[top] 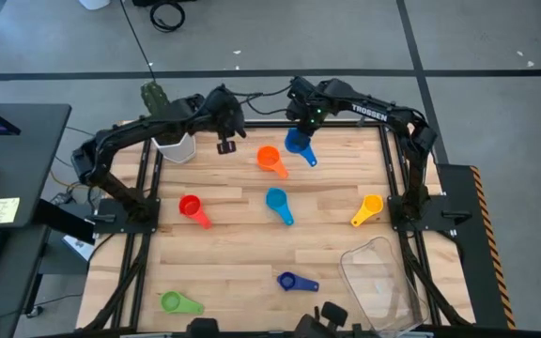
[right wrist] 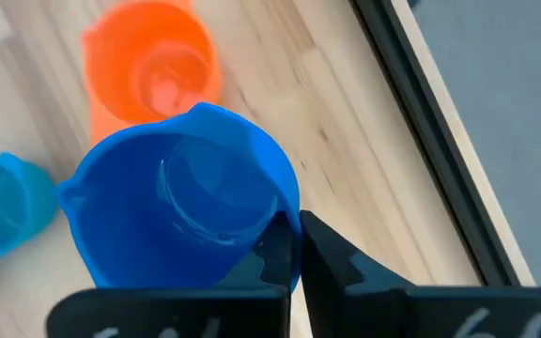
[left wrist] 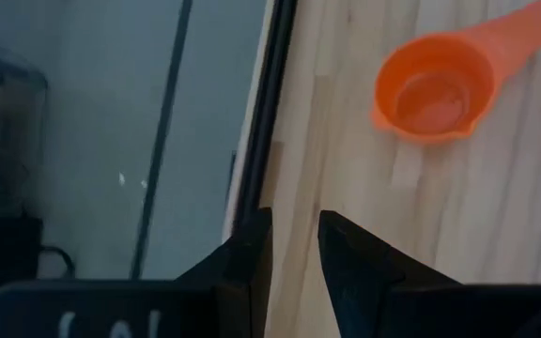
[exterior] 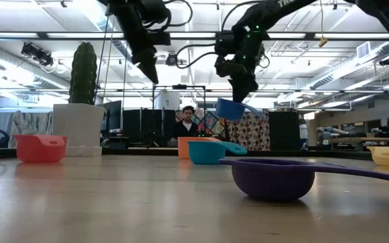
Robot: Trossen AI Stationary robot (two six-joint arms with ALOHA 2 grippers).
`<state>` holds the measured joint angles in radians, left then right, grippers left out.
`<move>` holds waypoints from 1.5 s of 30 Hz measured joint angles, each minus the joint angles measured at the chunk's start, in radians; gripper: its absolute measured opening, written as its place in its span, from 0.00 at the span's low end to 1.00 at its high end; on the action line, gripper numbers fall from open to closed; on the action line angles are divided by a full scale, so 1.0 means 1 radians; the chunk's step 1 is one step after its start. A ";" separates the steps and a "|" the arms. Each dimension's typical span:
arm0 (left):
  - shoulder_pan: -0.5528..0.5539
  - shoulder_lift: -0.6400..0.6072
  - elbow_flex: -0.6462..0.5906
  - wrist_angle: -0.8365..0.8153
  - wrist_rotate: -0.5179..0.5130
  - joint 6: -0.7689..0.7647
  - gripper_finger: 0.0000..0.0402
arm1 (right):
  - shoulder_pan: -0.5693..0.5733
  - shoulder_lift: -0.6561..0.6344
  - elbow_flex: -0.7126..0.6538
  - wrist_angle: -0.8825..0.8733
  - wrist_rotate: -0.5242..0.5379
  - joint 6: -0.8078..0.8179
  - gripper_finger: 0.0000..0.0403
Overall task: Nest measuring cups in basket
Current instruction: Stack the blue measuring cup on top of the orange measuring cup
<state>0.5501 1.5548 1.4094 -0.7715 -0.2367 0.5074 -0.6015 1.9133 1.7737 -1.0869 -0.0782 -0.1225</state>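
Gripping the blue cup (top: 298,143) by its rim, our right hand (top: 301,131) holds it clear of the worktop (top: 242,244) near the far edge; our left hand (top: 225,145) hangs nearby, fingers slightly spread, empty; the orange cup (top: 270,159) lies just beside the blue one; the basket (top: 379,282) sits at the near right corner.

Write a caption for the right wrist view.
Right gripper pinches the blue measuring cup's rim, lifted above the orange cup.
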 joint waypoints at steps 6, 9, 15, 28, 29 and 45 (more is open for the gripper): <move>0.031 -0.027 0.000 -0.019 0.005 -0.007 0.23 | 0.034 0.000 0.000 0.101 -0.039 0.023 0.03; 0.038 -0.037 0.000 -0.020 0.005 -0.007 0.23 | 0.038 0.000 0.000 0.179 -0.061 0.039 0.03; 0.043 -0.055 0.000 -0.024 0.003 -0.007 0.23 | 0.038 0.000 0.000 0.373 -0.108 0.105 0.03; 0.043 -0.125 0.000 -0.043 -0.002 -0.098 0.23 | 0.037 0.000 -0.005 0.572 -0.155 0.121 0.03; 0.043 -0.133 0.000 -0.042 -0.002 -0.099 0.23 | 0.037 0.000 -0.012 0.572 -0.155 0.121 0.03; 0.043 -0.198 0.000 -0.042 -0.002 -0.129 0.23 | 0.040 0.106 -0.059 0.505 -0.229 0.157 0.03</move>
<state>0.5926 1.3567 1.4090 -0.8131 -0.2387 0.3780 -0.5613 2.0196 1.7145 -0.5816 -0.3067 0.0341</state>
